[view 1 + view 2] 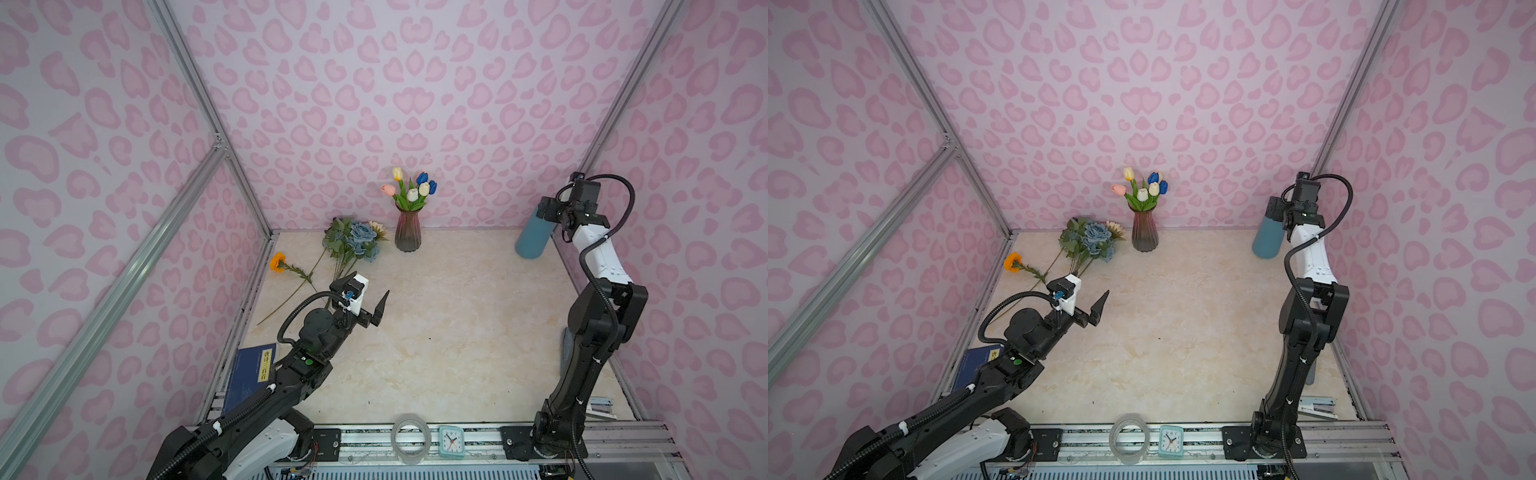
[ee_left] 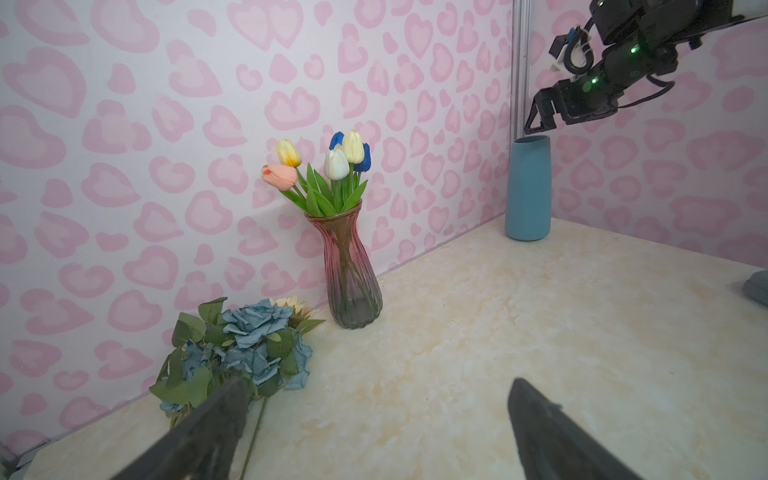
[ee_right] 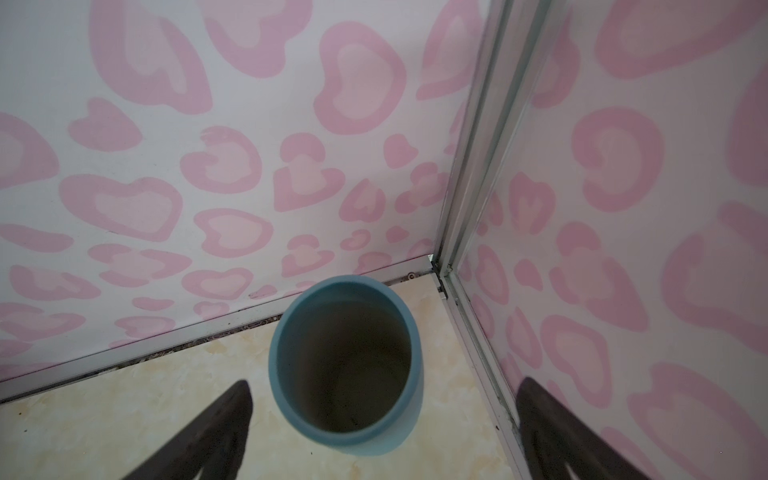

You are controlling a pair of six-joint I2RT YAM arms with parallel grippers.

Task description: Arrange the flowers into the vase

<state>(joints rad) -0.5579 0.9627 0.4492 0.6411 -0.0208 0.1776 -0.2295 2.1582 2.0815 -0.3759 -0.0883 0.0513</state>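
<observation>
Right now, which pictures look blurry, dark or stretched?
Both top views: sharp, but walls splay outward and corners dim. Left wrist view: left gripper blurred near the lens, pink vase crisp. Right wrist view: right gripper a dark blur, blue vase shadowed inside.

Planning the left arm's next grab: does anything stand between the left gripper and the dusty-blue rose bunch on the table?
Nothing visible does. The open left gripper hangs well above and short of the rose bunch. The pink vase stands beside the blooms, off that path.
</observation>
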